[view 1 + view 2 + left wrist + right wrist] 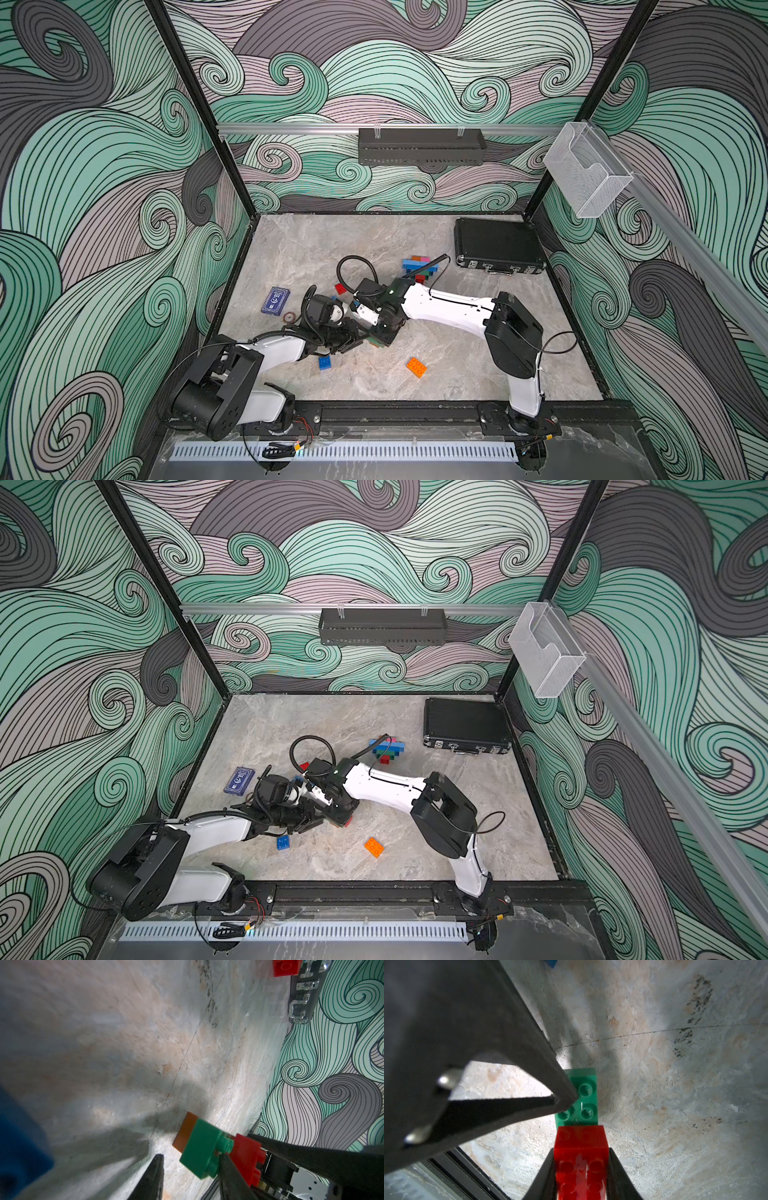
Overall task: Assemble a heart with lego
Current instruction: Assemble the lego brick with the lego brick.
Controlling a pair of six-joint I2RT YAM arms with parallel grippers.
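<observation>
My right gripper [581, 1150] is shut on a red lego brick [581, 1142], low over the table's middle [384, 332]. A green brick [584, 1095] joins the red one's far end, and an orange brick [187, 1132] sits behind the green one. My left gripper [190, 1156] is open, with one fingertip [566, 1097] against the green brick's studded face. In both top views the two grippers meet [328, 816]. A partly built multicoloured lego stack [419, 266] lies further back. Loose bricks lie around: orange [416, 367], blue [324, 363], red [340, 289].
A black latched case [498, 249] lies at the back right. A flat dark blue card box [275, 300] and a small ring [289, 318] sit at the left. A black rail [395, 411] borders the front edge, and patterned walls enclose the table.
</observation>
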